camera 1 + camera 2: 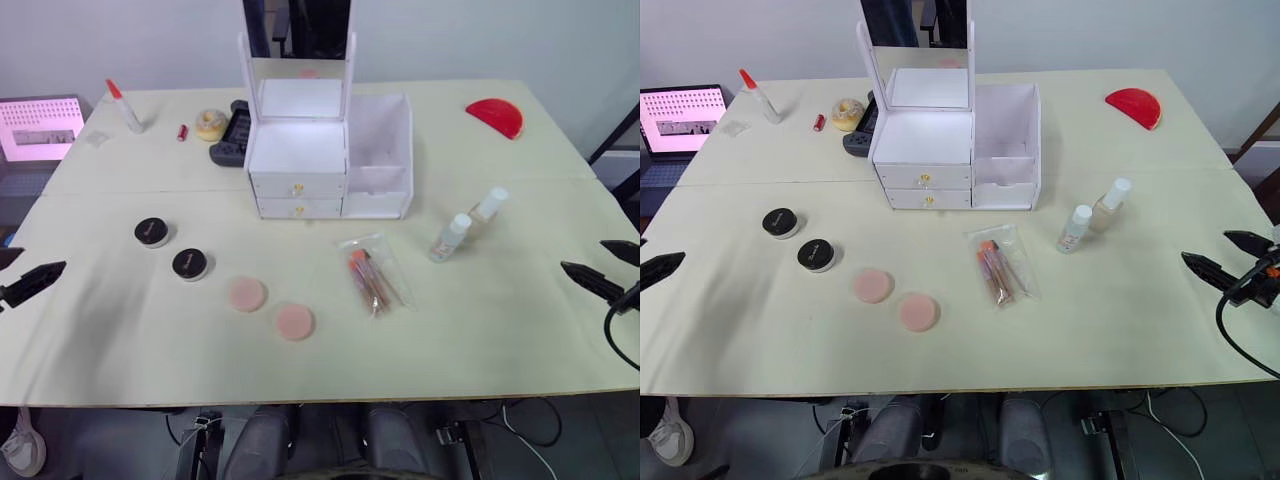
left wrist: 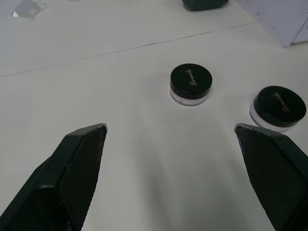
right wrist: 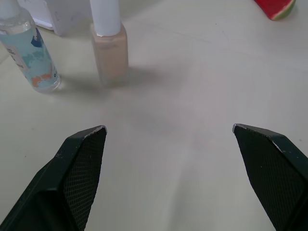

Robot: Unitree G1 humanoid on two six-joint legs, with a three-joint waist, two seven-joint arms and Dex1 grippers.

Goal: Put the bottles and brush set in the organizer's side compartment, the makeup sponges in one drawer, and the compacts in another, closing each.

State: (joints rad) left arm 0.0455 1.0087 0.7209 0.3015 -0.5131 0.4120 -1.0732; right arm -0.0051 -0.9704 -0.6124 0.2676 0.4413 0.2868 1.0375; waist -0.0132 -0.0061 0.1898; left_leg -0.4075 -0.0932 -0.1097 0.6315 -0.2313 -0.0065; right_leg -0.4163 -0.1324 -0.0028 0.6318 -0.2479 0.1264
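Each of the two compacts [image 2: 191, 83] [image 2: 279, 107] carries a slanted line of gold script across its black lid, too small to read. The clear bottle [image 3: 30, 57] has a printed label with teal and orange patches; no words can be made out on it. A laptop [image 1: 678, 118] at the far left edge shows a pink screen with rows of tiny marks, also unreadable.

The left end effector [image 2: 171, 144] hangs at the left edge of the tabletop [image 1: 480, 330] with its fingers spread wide and nothing between them. The compacts lie just beyond and right of it, apart from each other, and the two pink makeup sponges [image 1: 247, 294] [image 1: 294, 322] lie further right and nearer, side by side.

The right end effector [image 3: 168, 144] hangs at the right edge, likewise spread wide and holding nothing. The clear bottle and a beige bottle [image 3: 109, 48] with a white cap stand upright just beside each other, ahead and left of it. The brush set [image 1: 372, 280], in a clear bag, lies flat left of the bottles near the middle.

The organizer [image 1: 297, 160] stands at the far middle, mirror upright, both gold-knobbed drawers shut. Its side compartment [image 1: 380, 150] opens on the right, far from both end effectors.

A red semicircular thing [image 1: 496, 116] lies at the far right.
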